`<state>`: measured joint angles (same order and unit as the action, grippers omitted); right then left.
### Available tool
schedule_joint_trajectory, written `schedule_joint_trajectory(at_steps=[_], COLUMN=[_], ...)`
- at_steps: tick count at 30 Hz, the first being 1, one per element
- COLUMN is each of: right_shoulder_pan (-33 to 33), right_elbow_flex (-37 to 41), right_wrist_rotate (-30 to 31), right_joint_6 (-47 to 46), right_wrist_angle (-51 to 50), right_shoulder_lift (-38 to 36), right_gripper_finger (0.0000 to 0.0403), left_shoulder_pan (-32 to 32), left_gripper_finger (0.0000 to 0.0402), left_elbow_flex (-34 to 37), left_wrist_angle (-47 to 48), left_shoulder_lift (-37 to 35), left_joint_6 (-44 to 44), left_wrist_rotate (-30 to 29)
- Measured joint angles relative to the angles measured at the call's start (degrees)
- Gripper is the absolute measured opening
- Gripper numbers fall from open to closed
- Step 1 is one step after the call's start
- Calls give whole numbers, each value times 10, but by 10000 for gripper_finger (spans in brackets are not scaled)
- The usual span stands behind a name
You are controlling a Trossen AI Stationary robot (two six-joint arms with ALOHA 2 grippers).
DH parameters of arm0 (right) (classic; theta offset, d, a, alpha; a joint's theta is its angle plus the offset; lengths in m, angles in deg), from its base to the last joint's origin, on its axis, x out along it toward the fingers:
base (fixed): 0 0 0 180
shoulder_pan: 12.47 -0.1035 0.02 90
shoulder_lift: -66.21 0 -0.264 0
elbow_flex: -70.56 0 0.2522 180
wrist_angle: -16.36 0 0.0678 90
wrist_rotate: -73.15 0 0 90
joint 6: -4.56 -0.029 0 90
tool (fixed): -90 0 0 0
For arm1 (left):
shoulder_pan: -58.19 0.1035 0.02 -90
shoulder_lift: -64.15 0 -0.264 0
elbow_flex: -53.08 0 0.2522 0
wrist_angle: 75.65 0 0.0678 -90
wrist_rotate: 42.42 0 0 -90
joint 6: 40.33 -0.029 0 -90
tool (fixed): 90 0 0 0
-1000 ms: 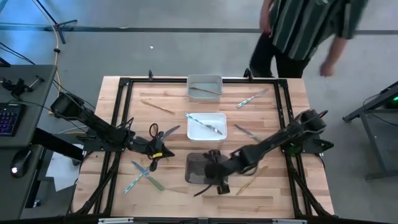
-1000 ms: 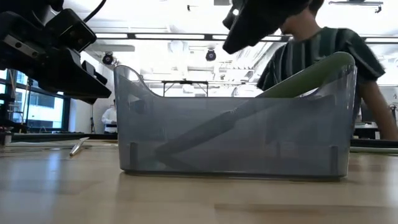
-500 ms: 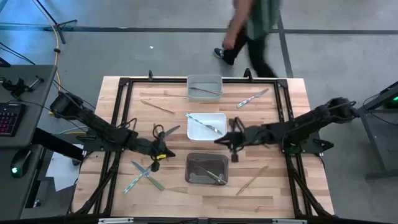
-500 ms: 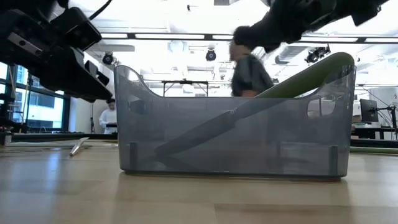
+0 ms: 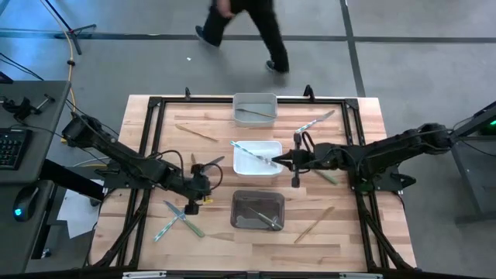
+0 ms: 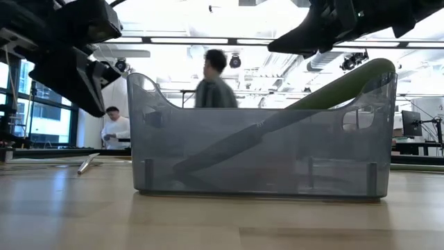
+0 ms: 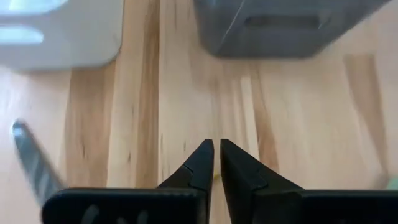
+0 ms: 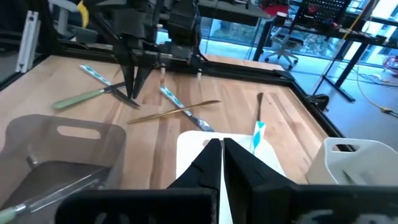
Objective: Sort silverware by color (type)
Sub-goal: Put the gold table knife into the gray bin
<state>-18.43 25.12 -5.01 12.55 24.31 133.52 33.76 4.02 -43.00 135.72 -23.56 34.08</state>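
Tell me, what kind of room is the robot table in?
Probably a robotics lab or workshop. The wooden table sits on a grey floor, a keyboard rests on a desk beside it, and office chairs stand by big windows while a person walks past.

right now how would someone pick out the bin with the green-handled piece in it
Start at the row of three bins down the table's middle. Take the dark grey bin at the near edge. The middle bin is white and the far bin pale grey.
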Motion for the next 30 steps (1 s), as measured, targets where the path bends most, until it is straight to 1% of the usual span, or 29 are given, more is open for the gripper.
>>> schedule_joint_trajectory(at_steps=[4, 7, 10, 14, 22, 25, 30], right_shoulder_pan=[7, 11, 12, 12, 12, 12, 12], right_elbow_flex=[0, 0, 0, 0, 0, -1, -1], right_wrist_rotate=[0, 0, 0, 0, 0, -4, -8], right_joint_6=[0, 0, -1, -4, -4, -4, -6], right_wrist_angle=[0, 0, 0, 0, 0, -1, -5], right_shoulder_lift=[2, 2, 2, 2, 2, 2, 2], right_gripper_finger=[0, 0, 0, 0, 0, 0, 0], left_shoulder_pan=[0, 0, 1, 5, 67, 90, 119], left_gripper_finger=[47, 69, 90, 109, 112, 111, 111], left_elbow_flex=[-5, -5, -5, -3, -8, -22, -54], left_wrist_angle=[58, 97, 119, 105, 114, 122, 164], left_shoulder_lift=[0, 3, 9, 24, 78, 97, 130], left_joint_6=[16, 6, -39, -128, -208, -236, -280], left_wrist_rotate=[28, 34, 33, 16, 12, 11, 13])
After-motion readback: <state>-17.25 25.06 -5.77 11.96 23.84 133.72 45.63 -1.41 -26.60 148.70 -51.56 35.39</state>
